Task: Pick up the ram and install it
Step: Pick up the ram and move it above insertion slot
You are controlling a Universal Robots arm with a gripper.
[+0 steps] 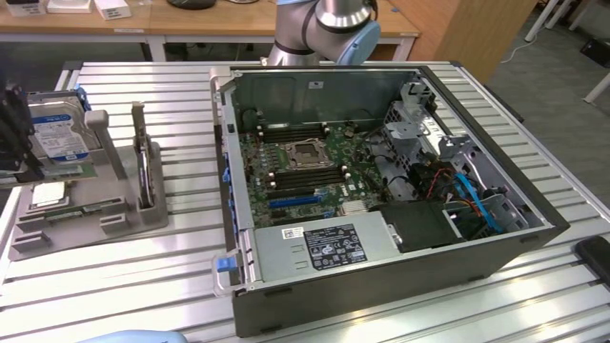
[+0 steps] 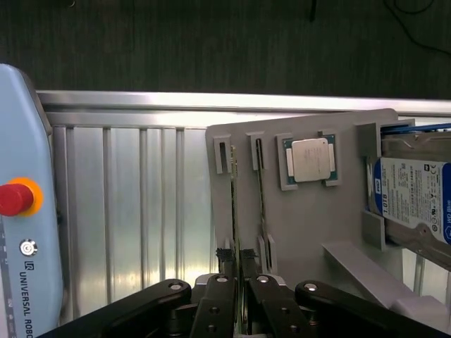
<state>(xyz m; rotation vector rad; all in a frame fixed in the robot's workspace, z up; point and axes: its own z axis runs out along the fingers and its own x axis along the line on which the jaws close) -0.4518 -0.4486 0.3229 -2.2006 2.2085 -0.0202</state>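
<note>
Over the grey parts tray (image 2: 338,232), the wrist view has the gripper (image 2: 236,262) clamped on the ram (image 2: 234,204), edge-on, its length running straight away; the hard drive (image 2: 412,193) reads "WD Blue", the pendant (image 2: 21,211) "UNIVERSAL ROBO". In the exterior view, the open computer case (image 1: 381,286) sits well apart, toward that view's right.

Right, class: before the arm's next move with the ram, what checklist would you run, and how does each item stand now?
1. Tool astride the ram, a finger on each side: ok.
2. Ram lifted out of the grey fixture: ok, it hangs on edge in the gripper.
3. Computer case open from above: ok.
4. Memory slots by the processor socket free: ok.
5. Hard drive and loose processor apart from the tool: ok.
</note>
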